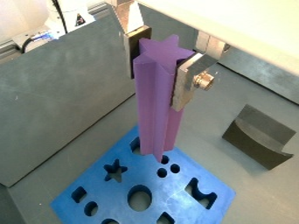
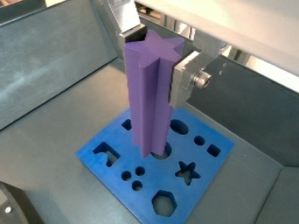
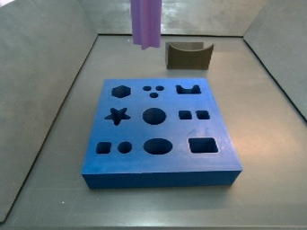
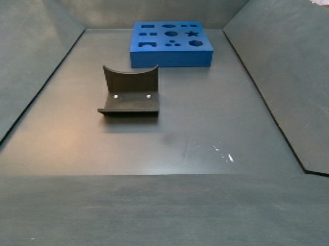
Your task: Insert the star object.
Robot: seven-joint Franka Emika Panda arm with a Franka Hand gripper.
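The two-finger gripper [image 1: 162,73] clamps the long purple star-section prism [image 1: 158,101] upright near its top, silver finger plates [image 2: 186,77] pressed on its sides. The prism hangs above the blue block with shaped holes [image 3: 161,132], its lower end clear of the surface. The brown-grey notched block [image 3: 188,55] sits apart on the grey floor [image 4: 193,144].

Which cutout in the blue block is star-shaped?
The star cutout, on the blue block, matches the purple star object held in the gripper; the others include round, square, hexagonal ones.

Matt purple star object [image 1: 156,96] between silver metal fingers [image 1: 187,83] of gripper [image 1: 162,77].
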